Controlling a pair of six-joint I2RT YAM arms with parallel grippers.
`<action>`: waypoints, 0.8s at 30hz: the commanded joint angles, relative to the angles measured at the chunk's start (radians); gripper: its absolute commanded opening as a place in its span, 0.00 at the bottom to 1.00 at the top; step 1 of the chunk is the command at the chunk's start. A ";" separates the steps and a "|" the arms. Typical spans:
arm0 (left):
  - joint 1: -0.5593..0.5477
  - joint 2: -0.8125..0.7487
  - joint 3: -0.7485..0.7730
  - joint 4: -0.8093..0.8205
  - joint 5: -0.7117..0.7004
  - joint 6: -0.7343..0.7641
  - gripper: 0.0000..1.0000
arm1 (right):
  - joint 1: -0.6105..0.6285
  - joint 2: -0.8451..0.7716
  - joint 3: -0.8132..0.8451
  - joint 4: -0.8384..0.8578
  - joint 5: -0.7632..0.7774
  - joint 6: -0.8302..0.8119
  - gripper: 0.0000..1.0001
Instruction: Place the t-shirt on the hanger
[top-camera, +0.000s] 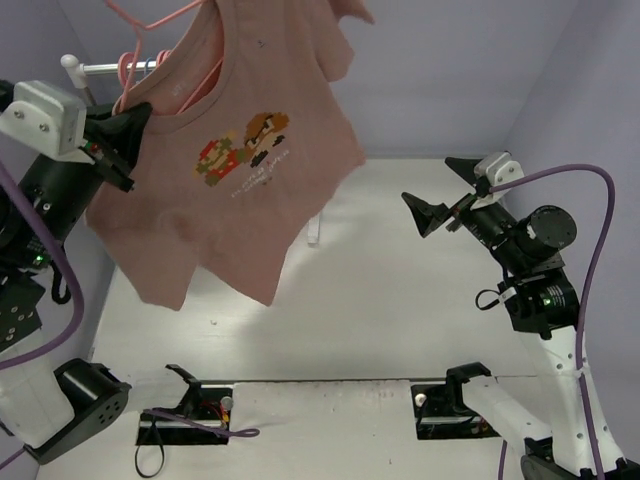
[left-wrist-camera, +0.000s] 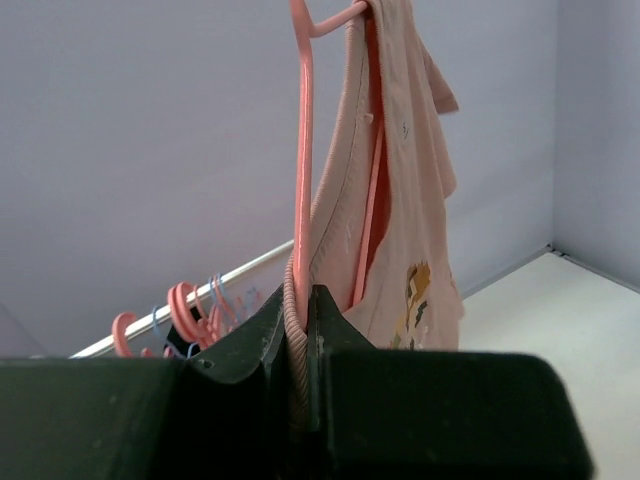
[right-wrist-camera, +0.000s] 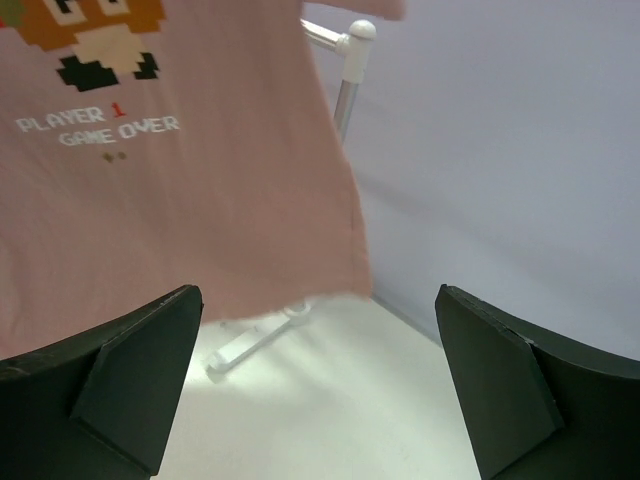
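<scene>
L: left claw (left-wrist-camera: 298, 312) pinching ribbed collar of dusty salmon-pink cotton t-shirt (top-camera: 240, 200) | thin pale-pink triangular hanger (left-wrist-camera: 303, 150) inside t-shirt neck | R: right claw (top-camera: 425, 182) spread wide, empty, right of t-shirt

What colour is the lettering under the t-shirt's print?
White lettering with a red 1, on the t-shirt; clearest in right wrist view.

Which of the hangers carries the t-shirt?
The thin pale-pink hanger raised above the rail, threaded through the neck of the t-shirt; the other hangers sit bunched on the rail.
</scene>
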 joint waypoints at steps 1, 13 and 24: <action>0.001 0.013 -0.094 0.069 -0.074 0.005 0.00 | -0.005 0.019 -0.022 0.077 0.017 0.029 1.00; 0.005 0.029 -0.381 0.101 -0.233 -0.041 0.00 | -0.002 0.042 -0.109 0.078 -0.030 0.056 1.00; 0.153 0.179 -0.460 0.233 -0.291 -0.184 0.00 | 0.027 -0.005 -0.185 0.077 -0.005 0.055 1.00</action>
